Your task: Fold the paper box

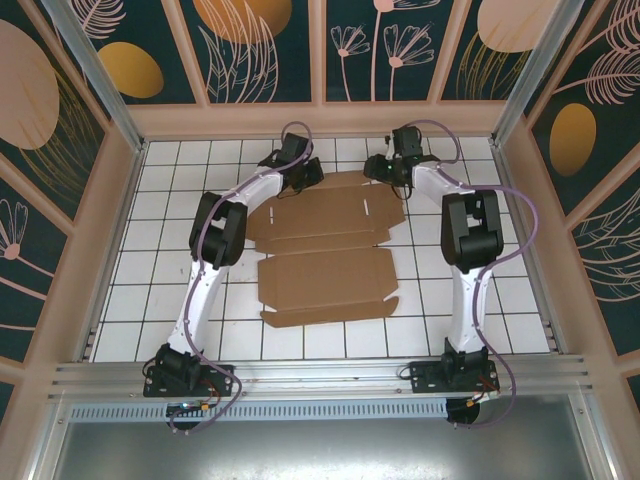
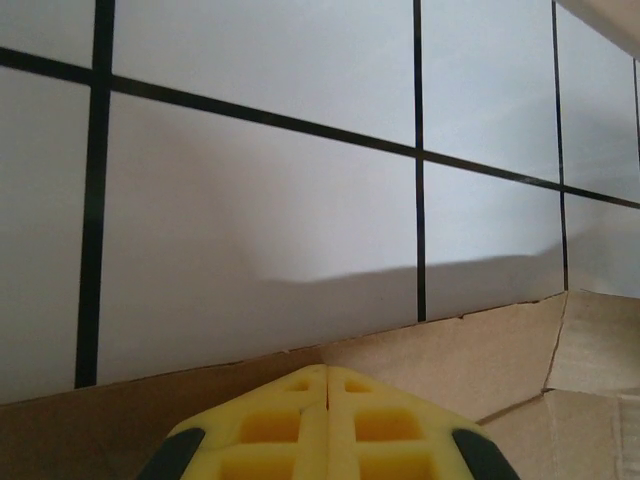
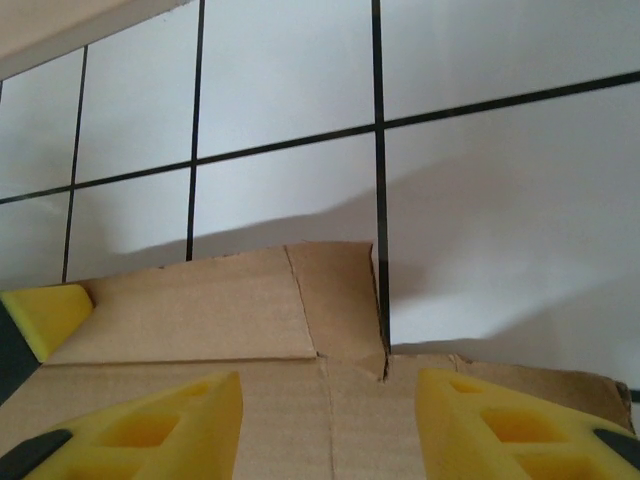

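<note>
Top external: paper box [image 1: 325,255] flat on tiled bench [image 1: 430,310]. Left wrist: left tool [image 2: 326,375] pinched closed above far cardboard edge. Right wrist: right tool [image 3: 328,380] half open over flap [image 3: 335,295].

- Top external: high behind the arm bases, looking down over the whole tiled counter [image 1: 130,300].
- Both wrist views: low, very close, facing past the far edge of the paper box [image 2: 450,360], which the overhead view also shows.

The brown cardboard paper box [image 1: 325,250] lies unfolded and flat on the white tiles, creases showing.
</note>
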`<action>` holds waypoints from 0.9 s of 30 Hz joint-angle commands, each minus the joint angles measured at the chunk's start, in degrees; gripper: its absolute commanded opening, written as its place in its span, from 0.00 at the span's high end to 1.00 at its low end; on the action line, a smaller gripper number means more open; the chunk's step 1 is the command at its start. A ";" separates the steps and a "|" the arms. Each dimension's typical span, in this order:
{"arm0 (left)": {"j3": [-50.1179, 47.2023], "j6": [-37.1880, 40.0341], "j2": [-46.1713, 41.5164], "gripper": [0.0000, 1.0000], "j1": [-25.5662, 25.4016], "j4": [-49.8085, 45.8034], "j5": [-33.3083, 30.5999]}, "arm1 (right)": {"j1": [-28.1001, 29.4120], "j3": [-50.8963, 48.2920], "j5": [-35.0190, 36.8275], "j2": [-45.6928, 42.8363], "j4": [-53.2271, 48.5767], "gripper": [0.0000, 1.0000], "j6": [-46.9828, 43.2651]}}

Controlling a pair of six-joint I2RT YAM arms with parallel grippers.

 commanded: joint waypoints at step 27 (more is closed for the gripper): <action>-5.08 1.54 0.48 1.00 0.47 1.26 2.44 | 1.45 11.22 -14.33 8.95 0.11 0.53 -0.76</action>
